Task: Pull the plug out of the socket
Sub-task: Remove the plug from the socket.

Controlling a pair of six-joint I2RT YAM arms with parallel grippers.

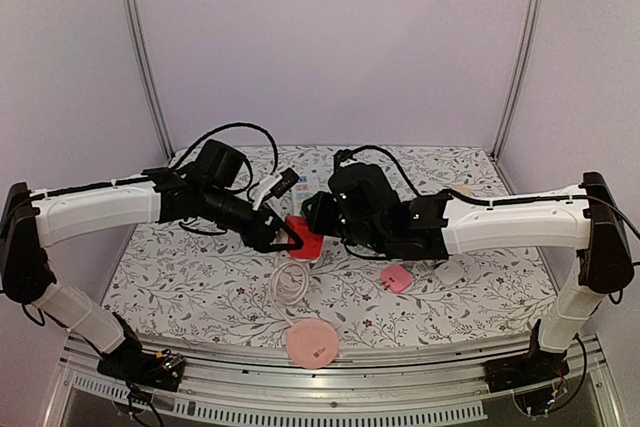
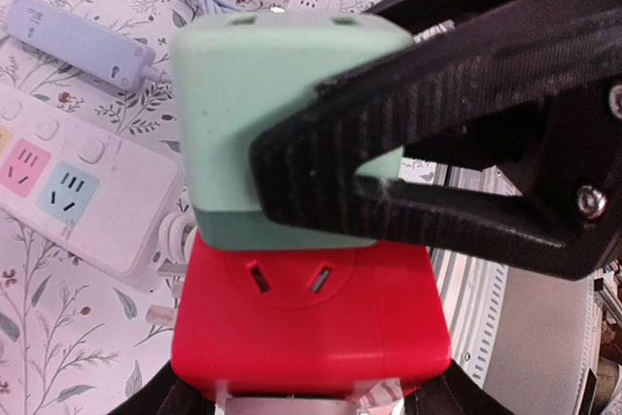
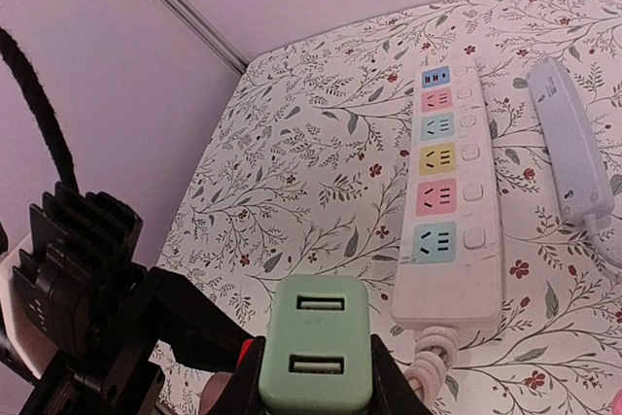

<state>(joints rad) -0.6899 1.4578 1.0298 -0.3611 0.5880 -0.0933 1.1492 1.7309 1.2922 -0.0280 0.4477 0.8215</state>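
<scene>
- Left claw (image 1: pixel 282 239): clenched on the red plastic socket cube (image 2: pixel 311 323). Its own fingers press the cube's two lower flanks at the bottom edge of its wrist view.
- Mint-green block plug with two USB ports (image 2: pixel 282 94): sits just beyond the left claw's tips, flush on top of the red cube. No gap shows at the seam, so it is not yet pulled out.
- White coiled cable (image 1: pixel 289 282) and flat round pink disc (image 1: pixel 312 344): on the floral-patterned table (image 1: pixel 190 267), on the base side of both claws.
- Right claw (image 1: pixel 322 215): grasping the green plug, with black ribbed fingers (image 2: pixel 437 104) pressed on opposite faces.
- Long white power strip with coloured sockets (image 3: pixel 445 191): flat on the table beyond the right claw. A pale lilac-grey strip (image 3: pixel 569 143) lies to its right, apart from it.
- Small pink cube adaptor (image 1: pixel 396 278): on the base side of the right claw, beside its forearm.
</scene>
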